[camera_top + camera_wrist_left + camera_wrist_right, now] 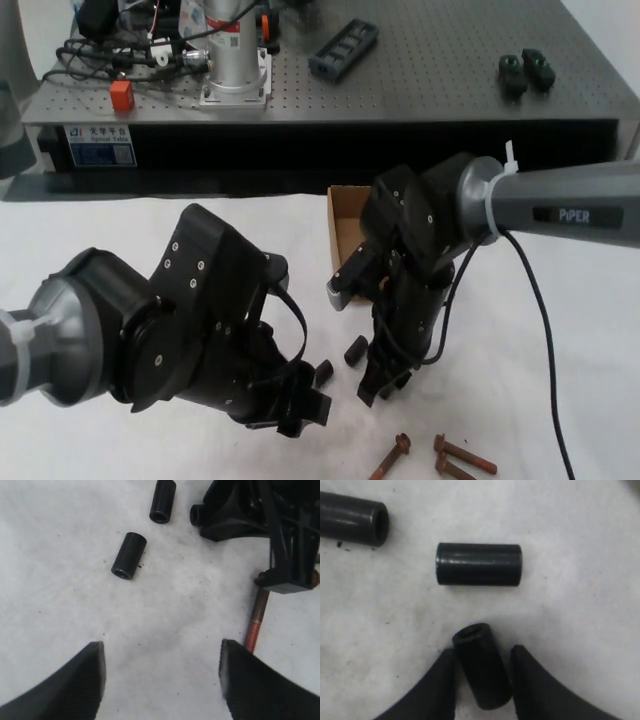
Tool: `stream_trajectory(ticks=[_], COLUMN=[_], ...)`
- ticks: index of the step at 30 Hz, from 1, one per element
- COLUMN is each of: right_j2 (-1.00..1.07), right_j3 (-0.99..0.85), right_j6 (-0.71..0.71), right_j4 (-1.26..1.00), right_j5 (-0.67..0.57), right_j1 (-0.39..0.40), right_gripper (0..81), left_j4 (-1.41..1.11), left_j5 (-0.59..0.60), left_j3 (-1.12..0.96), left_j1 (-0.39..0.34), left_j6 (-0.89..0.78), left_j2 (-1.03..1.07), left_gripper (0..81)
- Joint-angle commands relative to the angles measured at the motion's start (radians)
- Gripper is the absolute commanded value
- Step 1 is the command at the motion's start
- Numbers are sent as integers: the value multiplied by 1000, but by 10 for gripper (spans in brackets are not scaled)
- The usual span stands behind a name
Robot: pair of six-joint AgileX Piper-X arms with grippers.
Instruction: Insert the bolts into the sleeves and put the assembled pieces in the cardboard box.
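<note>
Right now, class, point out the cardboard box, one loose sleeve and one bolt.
cardboard box point(345, 220): high view, on its bare brown wall.
sleeve point(129, 555): left wrist view, middle of its barrel.
bolt point(257, 612): left wrist view, on its shank.

left arm point(110, 340) enters at 8 o'clock, wrist pitched down. left gripper point(161, 647) is wide open, fingers well apart. right arm point(560, 205) enters at 3 o'clock. right gripper point(482, 652) points down, fingers clamped either side of a sleeve point(482, 680).

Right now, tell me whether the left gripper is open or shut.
Open. The left gripper has its fingers wide apart over bare white cloth, with nothing between them.
</note>
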Motion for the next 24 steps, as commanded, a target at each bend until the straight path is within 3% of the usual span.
stream_trajectory(ticks=[1, 4, 9, 14, 17, 24], right_j2=[19, 19, 19, -6, -64, -276], right_j3=[-2, -2, -2, -2, -2, 55], right_j6=[-11, -11, -11, 42, 69, 168], right_j4=[-29, -34, -40, -42, -38, -34], right_j5=[-1, -1, 9, 44, -24, -212], right_j1=[0, 0, 0, -28, -62, -159], right_gripper=[266, 211, 17, 25, 25, 25], left_j4=[21, 38, 96, 102, 102, 117], left_j5=[-11, 31, 73, 129, 129, 129], left_j3=[-1, -1, -1, -18, -65, -262], left_j1=[-1, -1, -4, -50, -100, -173], left_j6=[31, 82, 116, 148, 172, 241], left_j2=[-8, -8, 11, 50, 95, 256], left_gripper=[474, 474, 474, 467, 424, 420])
